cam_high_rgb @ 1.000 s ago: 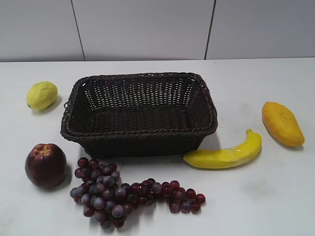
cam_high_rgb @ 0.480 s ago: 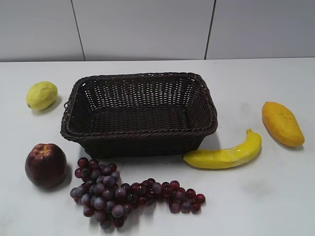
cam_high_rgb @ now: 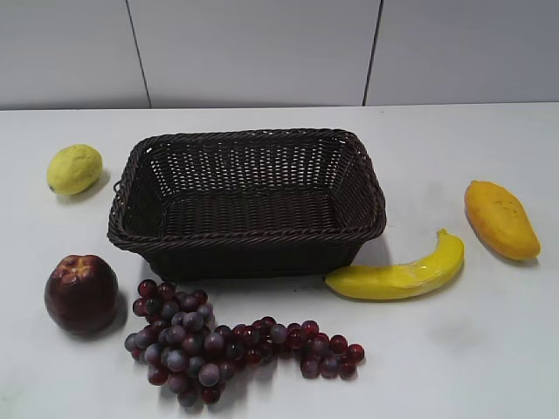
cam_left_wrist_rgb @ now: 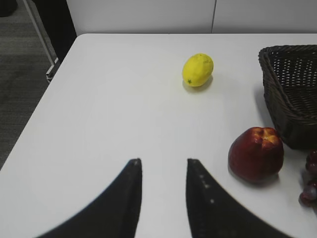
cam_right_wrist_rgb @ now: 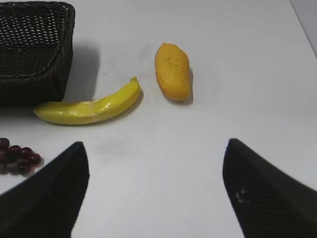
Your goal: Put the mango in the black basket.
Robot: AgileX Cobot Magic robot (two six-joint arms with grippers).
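The mango (cam_high_rgb: 500,219) lies on the white table at the right, and shows in the right wrist view (cam_right_wrist_rgb: 172,71) ahead of the jaws. The black basket (cam_high_rgb: 247,230) stands empty in the middle; its corner shows in the right wrist view (cam_right_wrist_rgb: 37,49) and the left wrist view (cam_left_wrist_rgb: 290,89). My right gripper (cam_right_wrist_rgb: 156,148) is wide open and empty, over bare table short of the mango. My left gripper (cam_left_wrist_rgb: 163,162) is open and empty, over bare table left of the apple. Neither gripper shows in the exterior view.
A banana (cam_high_rgb: 400,273) lies between basket and mango. A lemon (cam_high_rgb: 73,168) lies left of the basket. A dark red apple (cam_high_rgb: 80,293) and a bunch of purple grapes (cam_high_rgb: 227,345) lie in front. The table's left edge (cam_left_wrist_rgb: 34,114) drops to the floor.
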